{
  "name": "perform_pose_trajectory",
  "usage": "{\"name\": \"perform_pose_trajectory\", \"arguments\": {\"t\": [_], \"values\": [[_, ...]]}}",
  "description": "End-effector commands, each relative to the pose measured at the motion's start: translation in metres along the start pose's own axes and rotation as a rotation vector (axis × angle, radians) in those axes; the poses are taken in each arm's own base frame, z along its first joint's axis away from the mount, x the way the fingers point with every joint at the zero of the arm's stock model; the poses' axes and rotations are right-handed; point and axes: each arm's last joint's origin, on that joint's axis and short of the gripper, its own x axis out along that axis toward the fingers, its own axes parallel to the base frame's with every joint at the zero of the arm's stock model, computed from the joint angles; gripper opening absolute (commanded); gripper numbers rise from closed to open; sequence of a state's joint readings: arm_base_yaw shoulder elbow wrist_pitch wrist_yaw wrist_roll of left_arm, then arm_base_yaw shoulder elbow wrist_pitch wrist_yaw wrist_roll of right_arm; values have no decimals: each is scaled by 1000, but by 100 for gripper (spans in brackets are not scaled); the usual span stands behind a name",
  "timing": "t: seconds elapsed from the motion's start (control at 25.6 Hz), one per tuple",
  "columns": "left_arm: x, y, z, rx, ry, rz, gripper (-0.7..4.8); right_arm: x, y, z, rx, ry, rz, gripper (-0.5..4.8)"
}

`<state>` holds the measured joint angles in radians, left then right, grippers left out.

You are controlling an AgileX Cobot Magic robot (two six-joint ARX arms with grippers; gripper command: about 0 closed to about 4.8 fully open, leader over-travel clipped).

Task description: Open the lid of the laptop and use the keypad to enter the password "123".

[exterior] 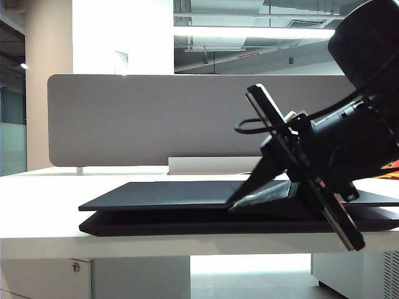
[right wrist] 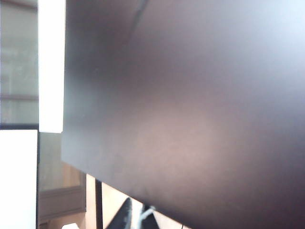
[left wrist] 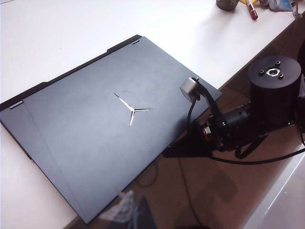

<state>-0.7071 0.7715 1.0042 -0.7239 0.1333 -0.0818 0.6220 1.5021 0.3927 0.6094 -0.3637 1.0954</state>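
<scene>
While at right pincer [exterior: 234, 202], Y-emblem lid [left wrist: 86, 143]

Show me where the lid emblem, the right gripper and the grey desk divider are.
lid emblem [left wrist: 132, 109]: left wrist view, centre of the Y.
right gripper [exterior: 240, 198]: exterior view, tip at the lid's edge.
grey desk divider [exterior: 149, 118]: exterior view, middle of its face.

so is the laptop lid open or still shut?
Barely open. The exterior view shows the lid lifted a crack above the base, right gripper fingers wedged at the front edge. Emblem faces up; no screen visible.

text: none legible | sign: Y-shaped emblem [left wrist: 132, 109] | on: lid [left wrist: 95, 143]
</scene>
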Motion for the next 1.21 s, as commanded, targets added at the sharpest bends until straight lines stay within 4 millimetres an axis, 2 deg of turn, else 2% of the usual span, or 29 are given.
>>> {"name": "perform_pose_trajectory", "arguments": {"t": [0.04,0.08,0.16,0.47,0.74,0.9,1.06,1.21], "values": [[-1,0,0,4,-2,20,-4,-4,19,11,-84,-98,129,39],[-1,0,0,4,2,21,-4,-5,21,11,-94,-103,137,35],[-1,0,-1,3,10,21,-4,-10,27,12,-133,-126,156,-8],[-1,1,-3,1,28,23,-4,-19,40,21,-201,-179,156,-8],[-1,1,-6,16,60,28,-4,-22,82,45,-357,-197,129,-8],[0,1,-7,14,73,29,-4,-28,99,61,-402,-240,128,-8],[0,1,-7,14,73,29,-4,-38,106,79,-408,-274,103,-8],[0,1,-7,18,74,29,-4,-39,108,78,-408,-199,136,-8]]}}
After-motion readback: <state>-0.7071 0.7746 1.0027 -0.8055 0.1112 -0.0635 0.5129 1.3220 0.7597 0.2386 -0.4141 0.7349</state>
